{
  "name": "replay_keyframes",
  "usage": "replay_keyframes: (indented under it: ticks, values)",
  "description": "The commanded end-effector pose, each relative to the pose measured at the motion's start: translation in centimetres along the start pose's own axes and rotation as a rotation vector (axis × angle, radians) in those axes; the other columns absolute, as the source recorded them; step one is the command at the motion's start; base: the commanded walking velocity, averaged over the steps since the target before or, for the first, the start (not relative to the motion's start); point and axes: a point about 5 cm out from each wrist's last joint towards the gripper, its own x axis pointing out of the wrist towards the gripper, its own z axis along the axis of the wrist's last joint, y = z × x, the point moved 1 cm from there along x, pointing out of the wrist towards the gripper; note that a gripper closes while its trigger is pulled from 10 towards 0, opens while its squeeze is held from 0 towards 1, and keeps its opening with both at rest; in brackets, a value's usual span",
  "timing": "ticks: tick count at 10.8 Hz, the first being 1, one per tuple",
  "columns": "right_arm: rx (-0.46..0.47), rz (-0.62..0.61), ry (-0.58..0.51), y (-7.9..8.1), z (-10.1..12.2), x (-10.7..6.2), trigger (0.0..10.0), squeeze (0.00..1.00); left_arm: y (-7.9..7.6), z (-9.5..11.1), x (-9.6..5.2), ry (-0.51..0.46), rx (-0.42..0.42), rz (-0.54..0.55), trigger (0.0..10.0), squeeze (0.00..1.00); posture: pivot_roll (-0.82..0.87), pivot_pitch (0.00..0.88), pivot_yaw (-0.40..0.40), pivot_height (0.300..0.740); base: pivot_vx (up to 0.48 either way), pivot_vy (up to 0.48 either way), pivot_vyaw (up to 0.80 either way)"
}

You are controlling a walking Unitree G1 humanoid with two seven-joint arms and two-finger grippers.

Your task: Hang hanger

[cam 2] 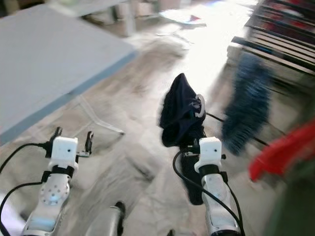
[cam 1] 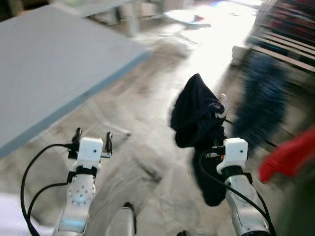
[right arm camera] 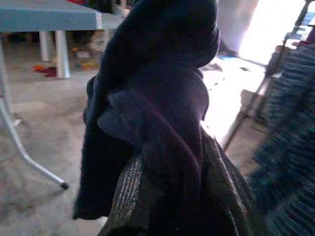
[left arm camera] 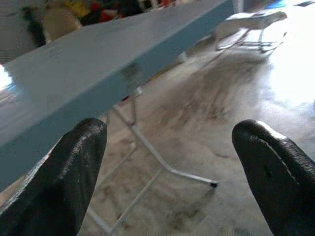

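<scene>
— Two arms reach forward. What does each gripper show?
— Left gripper [cam 1: 92, 139] hangs over bare floor [cam 1: 142, 162], fingers [left arm camera: 74, 172] spread wide with nothing between them. Right gripper [cam 2: 193, 142] is buried in a dark garment [cam 1: 197, 115]; I cannot tell how its fingers stand.
— And the hanger?
— A pale curved bit [cam 2: 200, 105] peeks out of the garment near its top, maybe the hanger; too blurred to be sure.
— Farther off?
— Blue table [cam 1: 49, 69] to the left on white legs [left arm camera: 147, 152]. A striped blue cloth [cam 1: 263, 96] and a red one [cam 1: 290, 155] hang on the right.
</scene>
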Motion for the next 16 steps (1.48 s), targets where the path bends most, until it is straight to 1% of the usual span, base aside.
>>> replay_keyframes:
  ticks: [1,4,5,6,7,9,11,12,13,15,16]
  values:
    - [-0.014,-0.002,-0.057,-0.4,1.3,0.4,10.0,0.0,-0.1,0.2,-0.2,0.004,-0.004,-0.004,10.0,0.0,0.02,0.121,-0.035,0.74,0.0,0.0,0.8]
    - [-0.015,-0.003,-0.051,-0.5,1.3,0.3,10.0,0.0,-0.2,0.2,-0.5,0.003,0.0,-0.014,10.0,0.0,0.03,0.13,-0.033,0.74,0.0,0.0,0.8]
    - [-0.014,0.0,-0.051,-0.3,1.3,0.3,10.0,0.0,-0.3,0.4,-0.6,-0.006,0.01,-0.031,10.0,0.0,0.03,0.135,-0.031,0.74,0.0,0.0,0.8]
    - [-0.011,0.002,-0.049,-0.2,1.3,0.3,10.0,0.0,-0.5,0.5,-0.7,-0.012,0.01,-0.073,10.0,0.0,0.03,0.14,-0.03,0.74,0.0,0.0,0.8]
    - [-0.014,0.003,-0.047,-0.3,1.3,0.3,10.0,0.0,-0.6,0.4,-0.7,-0.01,0.003,-0.083,10.0,0.0,0.03,0.14,-0.031,0.74,0.0,0.0,0.8]
    - [-0.018,0.001,-0.047,-0.8,1.4,0.5,10.0,0.0,-1.3,0.4,-0.9,0.001,-0.038,-0.131,10.0,0.0,0.03,0.144,-0.033,0.74,0.0,0.0,0.8]
    - [-0.025,0.006,-0.049,-1.0,1.6,0.7,10.0,0.0,-2.6,-0.1,-1.2,0.038,-0.032,-0.238,10.0,0.0,0.03,0.151,-0.037,0.74,0.0,0.0,0.8]
    - [-0.027,0.016,-0.051,-1.0,1.7,0.7,10.0,0.0,-2.9,-0.3,-1.3,0.043,-0.02,-0.266,10.0,0.0,0.02,0.153,-0.038,0.74,0.0,0.0,0.8]
    - [-0.031,0.07,-0.053,-0.8,1.9,0.7,10.0,0.0,-3.2,-0.4,-1.3,0.051,-0.006,-0.296,10.0,0.0,0.02,0.154,-0.038,0.74,0.0,0.0,0.8]
    - [-0.025,0.1,-0.055,-0.8,2.1,0.7,10.0,0.0,-3.4,-0.4,-1.2,0.051,-0.005,-0.315,10.0,0.0,0.02,0.154,-0.038,0.74,0.0,0.0,0.8]
    - [0.005,0.172,-0.064,-0.5,2.9,0.9,10.0,0.0,-3.6,-0.4,-1.1,0.049,-0.013,-0.338,10.0,0.0,0.02,0.158,-0.041,0.74,0.0,0.0,0.8]
